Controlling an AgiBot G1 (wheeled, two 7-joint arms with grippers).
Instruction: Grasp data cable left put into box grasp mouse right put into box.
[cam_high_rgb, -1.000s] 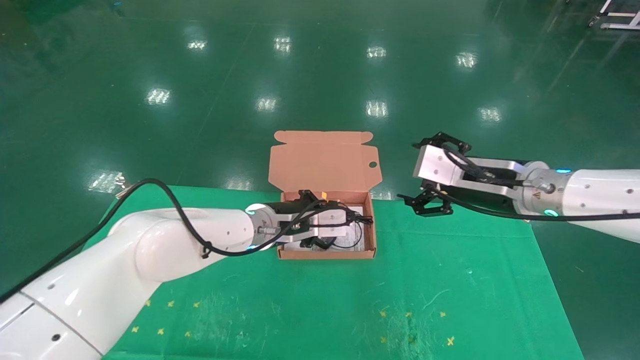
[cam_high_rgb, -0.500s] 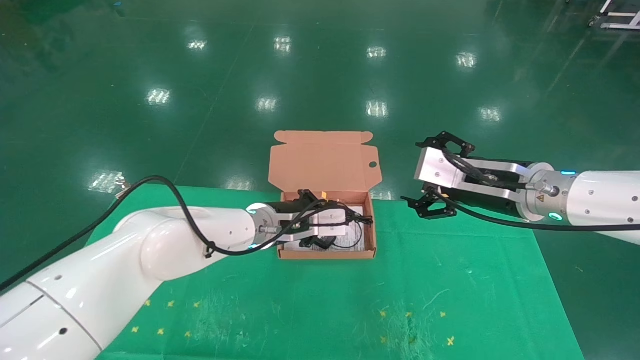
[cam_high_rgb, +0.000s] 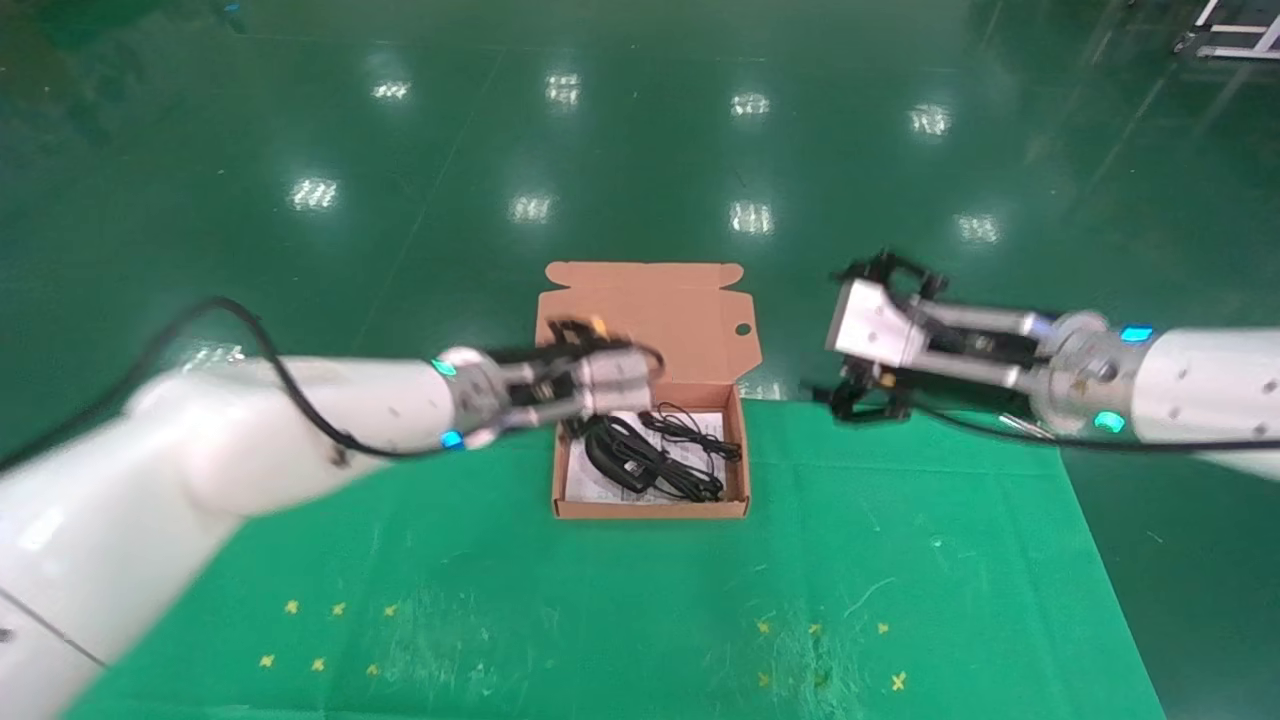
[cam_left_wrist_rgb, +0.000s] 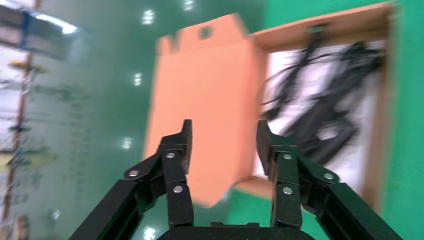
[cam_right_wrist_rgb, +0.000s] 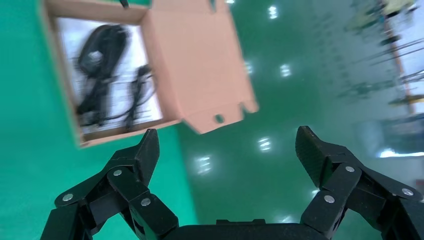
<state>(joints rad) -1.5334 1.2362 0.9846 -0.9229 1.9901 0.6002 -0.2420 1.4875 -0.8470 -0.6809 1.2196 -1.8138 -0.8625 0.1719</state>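
The box (cam_high_rgb: 650, 509) stands open at the far middle of the green mat, its lid (cam_high_rgb: 645, 320) tipped back. Inside, on the white sheet, the black mouse (cam_high_rgb: 612, 456) lies at the left and the data cable (cam_high_rgb: 692, 428) at the back right, with thin cord looped between them. My left gripper (cam_high_rgb: 648, 372) hovers open and empty over the box's back left corner; in the left wrist view (cam_left_wrist_rgb: 223, 135) the lid (cam_left_wrist_rgb: 200, 100) shows between its fingers. My right gripper (cam_high_rgb: 865, 400) is open and empty, to the right of the box at the mat's far edge, also in the right wrist view (cam_right_wrist_rgb: 227, 142).
The green mat (cam_high_rgb: 900, 560) ends just behind the box, with glossy green floor (cam_high_rgb: 640, 150) beyond. Small yellow cross marks (cam_high_rgb: 820, 630) dot the near mat. The left arm's black hose (cam_high_rgb: 290, 390) arcs over its forearm.
My left gripper has risen out of the box and drawn back to the left, uncovering the mouse and cable inside. My right gripper has barely shifted.
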